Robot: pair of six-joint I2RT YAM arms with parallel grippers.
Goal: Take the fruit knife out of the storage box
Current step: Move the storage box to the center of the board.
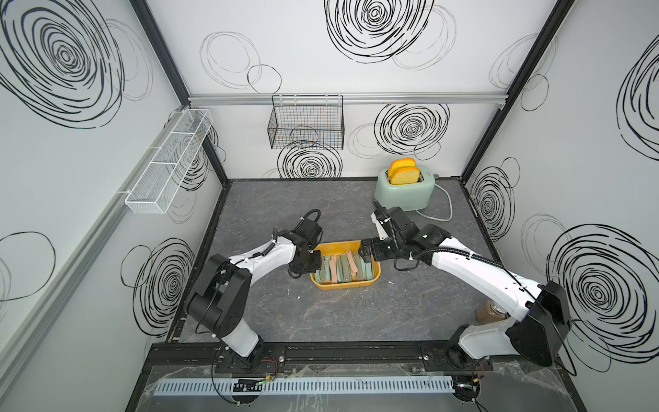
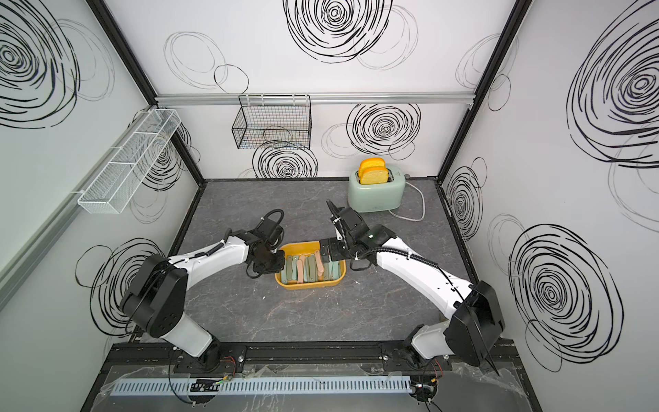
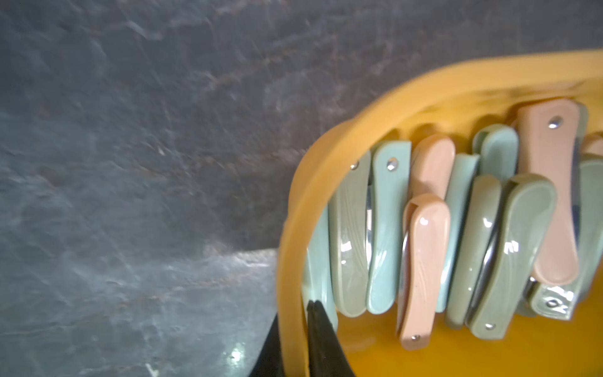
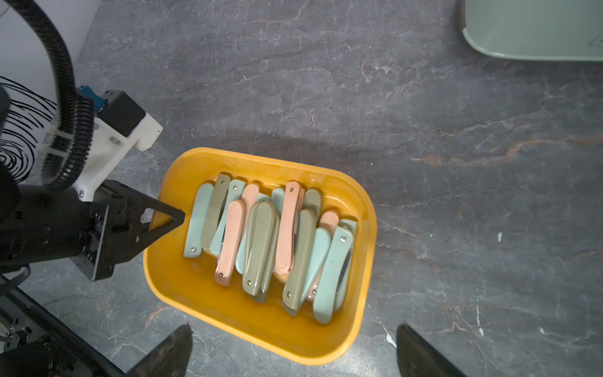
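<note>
In both top views the dark marbled tabletop (image 1: 356,314) carries the storage box (image 1: 342,285) mid-table and a toaster (image 1: 404,194) at its far edge, between swirl-patterned walls. Left wrist: left gripper (image 3: 293,339) clamps the box wall, blurred. Right wrist: right gripper (image 4: 293,352) open above the folded fruit knives (image 4: 261,248), fingers cut off.

left tool (image 4: 181,217) clamps storage box (image 4: 261,329) wall; box top open.
</note>
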